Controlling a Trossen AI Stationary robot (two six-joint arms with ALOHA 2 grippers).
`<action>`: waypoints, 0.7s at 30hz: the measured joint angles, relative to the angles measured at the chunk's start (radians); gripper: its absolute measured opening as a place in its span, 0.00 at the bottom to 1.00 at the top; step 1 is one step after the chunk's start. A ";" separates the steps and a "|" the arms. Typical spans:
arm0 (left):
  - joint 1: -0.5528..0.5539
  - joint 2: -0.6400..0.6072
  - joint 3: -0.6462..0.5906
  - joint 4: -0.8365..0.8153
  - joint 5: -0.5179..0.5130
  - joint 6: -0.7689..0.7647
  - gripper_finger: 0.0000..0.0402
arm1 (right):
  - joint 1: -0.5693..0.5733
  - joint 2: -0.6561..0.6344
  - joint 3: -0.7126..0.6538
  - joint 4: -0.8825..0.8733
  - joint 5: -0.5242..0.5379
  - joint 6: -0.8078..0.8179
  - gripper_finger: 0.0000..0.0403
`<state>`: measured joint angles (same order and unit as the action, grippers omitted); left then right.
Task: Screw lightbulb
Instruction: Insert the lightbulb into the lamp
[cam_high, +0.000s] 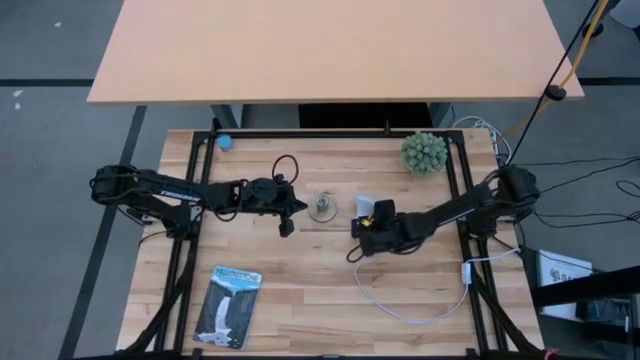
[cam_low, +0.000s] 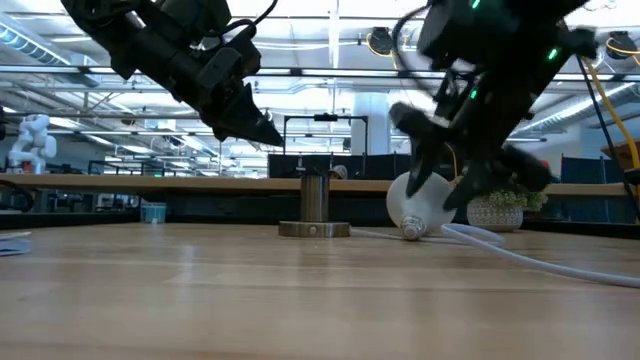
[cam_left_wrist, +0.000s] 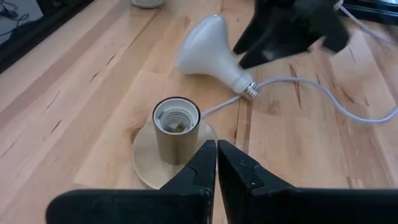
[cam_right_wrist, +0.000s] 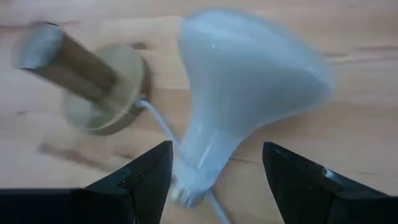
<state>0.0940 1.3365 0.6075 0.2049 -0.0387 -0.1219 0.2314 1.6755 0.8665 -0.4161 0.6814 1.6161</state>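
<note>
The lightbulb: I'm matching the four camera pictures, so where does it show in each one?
High view: lightbulb right of centre, beside the socket.
Low view: lying on the table, right of the socket.
Left wrist view: upper middle, beyond the socket.
Right wrist view: centre, filling the picture.
Shared landmark: the socket.

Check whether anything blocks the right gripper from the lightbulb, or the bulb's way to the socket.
Nothing visible does. The open right gripper hangs right over the lightbulb, lying beside the open-topped socket. Only the white cord runs by its base.
</note>
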 joint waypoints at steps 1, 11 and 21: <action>0.000 0.000 0.000 -0.001 0.000 0.000 0.05 | -0.010 0.020 0.000 0.019 0.005 0.000 0.60; -0.001 0.000 0.000 -0.003 0.000 0.000 0.05 | -0.100 0.068 0.000 0.018 -0.060 -0.129 0.60; -0.001 0.000 0.000 -0.002 -0.001 0.001 0.05 | -0.155 0.037 0.000 -0.086 -0.213 -0.506 0.60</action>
<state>0.0933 1.3365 0.6075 0.2032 -0.0395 -0.1211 0.0767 1.7126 0.8666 -0.5017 0.4679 1.1097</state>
